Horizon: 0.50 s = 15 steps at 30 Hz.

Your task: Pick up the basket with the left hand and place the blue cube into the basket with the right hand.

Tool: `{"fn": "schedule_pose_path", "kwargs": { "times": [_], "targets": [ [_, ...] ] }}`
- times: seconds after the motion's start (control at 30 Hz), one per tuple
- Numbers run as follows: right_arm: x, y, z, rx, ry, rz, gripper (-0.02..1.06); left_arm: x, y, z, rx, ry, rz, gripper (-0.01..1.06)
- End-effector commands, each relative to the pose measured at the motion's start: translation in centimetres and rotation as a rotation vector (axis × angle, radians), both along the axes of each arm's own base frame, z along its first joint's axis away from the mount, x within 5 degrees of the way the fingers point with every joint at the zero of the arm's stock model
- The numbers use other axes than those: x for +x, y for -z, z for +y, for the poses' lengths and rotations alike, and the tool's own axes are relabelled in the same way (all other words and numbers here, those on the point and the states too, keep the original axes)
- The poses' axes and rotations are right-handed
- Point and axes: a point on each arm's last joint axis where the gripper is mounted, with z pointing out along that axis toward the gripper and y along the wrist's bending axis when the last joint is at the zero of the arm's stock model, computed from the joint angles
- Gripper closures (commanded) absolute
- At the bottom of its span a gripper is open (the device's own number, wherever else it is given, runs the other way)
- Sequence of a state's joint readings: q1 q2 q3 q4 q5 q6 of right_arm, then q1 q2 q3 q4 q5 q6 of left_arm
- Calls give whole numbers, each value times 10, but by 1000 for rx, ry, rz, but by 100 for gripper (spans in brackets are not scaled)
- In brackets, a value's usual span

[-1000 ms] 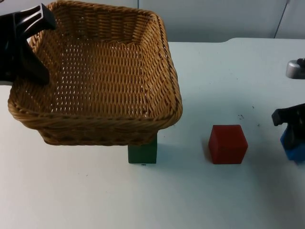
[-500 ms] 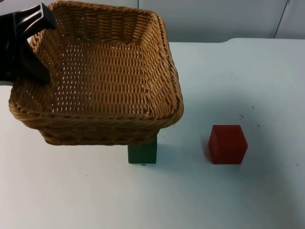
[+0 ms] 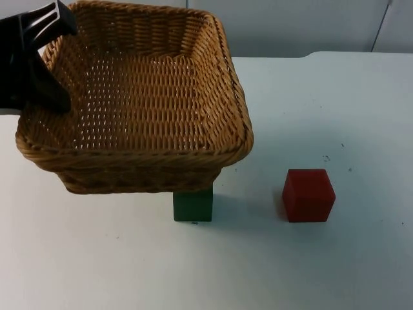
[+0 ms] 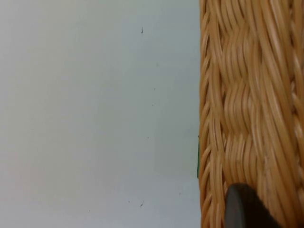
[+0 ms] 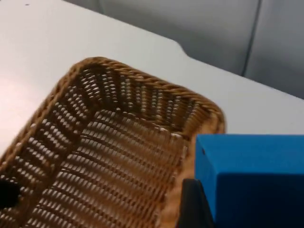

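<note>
The woven wicker basket (image 3: 139,97) hangs above the table at the left, tilted a little. My left gripper (image 3: 44,71) is shut on its left rim. In the left wrist view the basket's rim (image 4: 251,118) runs beside a black fingertip (image 4: 244,209), with the white table below. In the right wrist view the blue cube (image 5: 251,175) sits close up in my right gripper (image 5: 237,209), which is shut on it. One of its black fingertips (image 5: 192,204) presses the cube's side. Beyond the cube lies the open basket (image 5: 109,156), nothing inside it.
A green cube (image 3: 193,205) stands on the table, partly hidden under the basket's front edge. A red cube (image 3: 308,195) sits to its right. The grey partition wall (image 3: 303,26) closes off the back of the white table (image 3: 322,97).
The right gripper with the blue cube has left the top view's right edge. The basket has shifted slightly to the right.
</note>
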<state>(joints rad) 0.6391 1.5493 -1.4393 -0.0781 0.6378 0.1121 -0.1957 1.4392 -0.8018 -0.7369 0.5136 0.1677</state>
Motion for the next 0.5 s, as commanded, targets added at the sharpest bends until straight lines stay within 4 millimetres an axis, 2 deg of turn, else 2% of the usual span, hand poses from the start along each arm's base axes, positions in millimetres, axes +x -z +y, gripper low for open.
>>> {"fn": "schedule_pose_path", "kwargs": {
  "times": [0.0, 0.03, 0.1, 0.17, 0.2, 0.3, 0.33, 0.47],
  "targets": [
    [6, 12, 35, -35, -71, 21, 105, 0, -4, 1, -21, -25, -17, 105],
    [6, 12, 35, -35, -71, 21, 105, 0, -4, 1, -21, -25, -17, 105],
    [14, 26, 62, -69, -122, 37, 105, 0, -4, 1, -21, -25, -17, 105],
    [19, 40, 80, -98, -149, 63, 105, 0, -4, 1, -21, -23, -15, 105],
    [19, 40, 80, -98, -149, 63, 105, 0, -4, 1, -21, -23, -15, 105],
    [27, 69, 101, -150, -171, 120, 105, 0, -4, 1, -21, -22, -14, 105],
    [27, 69, 101, -150, -171, 120, 105, 0, -4, 1, -21, -22, -14, 105],
    [34, 99, 111, -193, -178, 171, 105, -1, -4, 1, -20, -19, -13, 105]
  ]
}}
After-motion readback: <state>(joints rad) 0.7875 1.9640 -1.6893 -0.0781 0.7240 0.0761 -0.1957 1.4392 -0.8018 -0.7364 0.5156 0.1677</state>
